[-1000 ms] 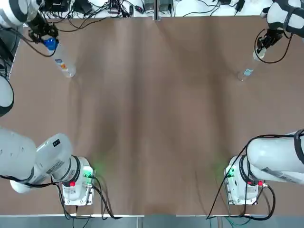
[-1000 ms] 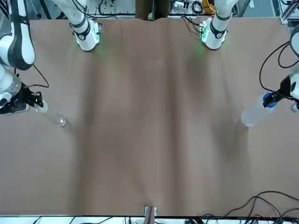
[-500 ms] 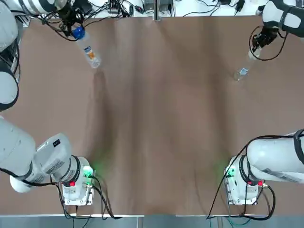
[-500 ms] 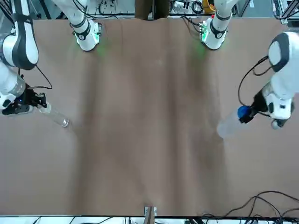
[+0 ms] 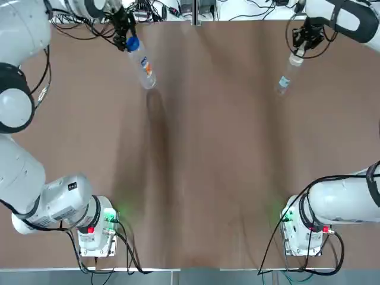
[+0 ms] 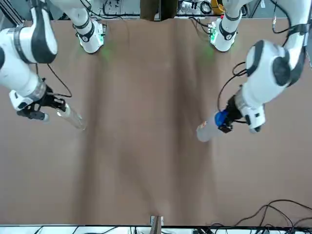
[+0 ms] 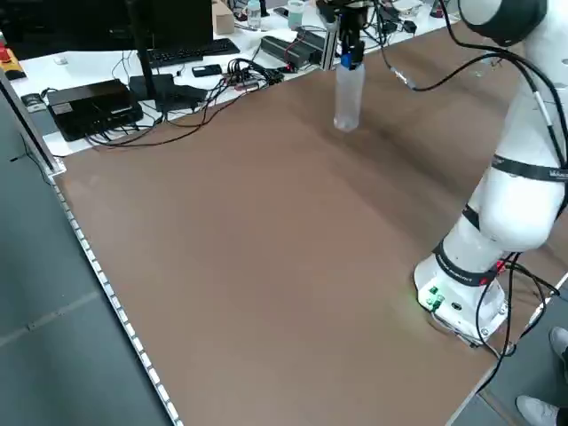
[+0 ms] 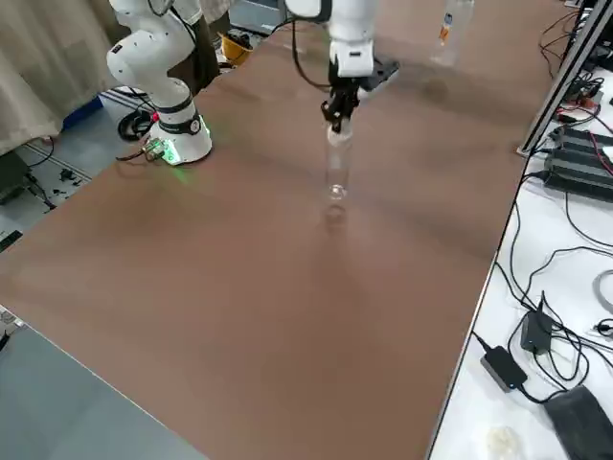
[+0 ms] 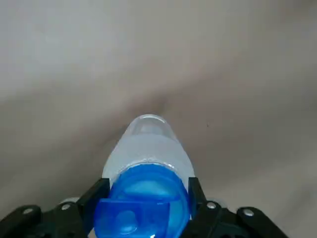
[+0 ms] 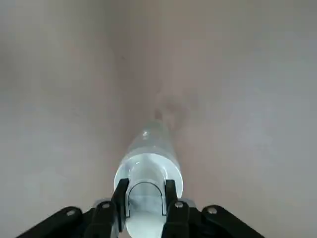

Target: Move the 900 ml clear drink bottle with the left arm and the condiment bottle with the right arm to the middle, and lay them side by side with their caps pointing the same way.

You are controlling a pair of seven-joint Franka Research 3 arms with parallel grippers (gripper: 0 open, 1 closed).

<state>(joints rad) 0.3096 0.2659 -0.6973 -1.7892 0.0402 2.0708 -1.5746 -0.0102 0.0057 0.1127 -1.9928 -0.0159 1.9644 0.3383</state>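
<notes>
The clear drink bottle (image 5: 144,68) has a blue cap (image 5: 132,43) and a small label. It hangs in the air above the table's far left part. My left gripper (image 5: 127,38) is shut on its cap end, with the body pointing down and slightly tilted (image 7: 346,93). The left wrist view shows the blue cap (image 9: 143,203) clamped between the fingers. The slim clear condiment bottle (image 5: 285,77) hangs over the far right part. My right gripper (image 5: 300,50) is shut on its pale cap (image 10: 144,198). From the front, both bottles (image 6: 207,130) (image 6: 73,118) are off the table.
The brown table (image 5: 202,166) lies bare between the two arms. Cables and electronics (image 7: 106,102) sit on the white bench beyond the far edge. Both arm bases (image 5: 95,228) (image 5: 306,228) stand at the near edge.
Both arms have carried their bottles inward along the far side. The drink bottle moved right and the condiment bottle moved left, toward the middle, both still held by their caps.
</notes>
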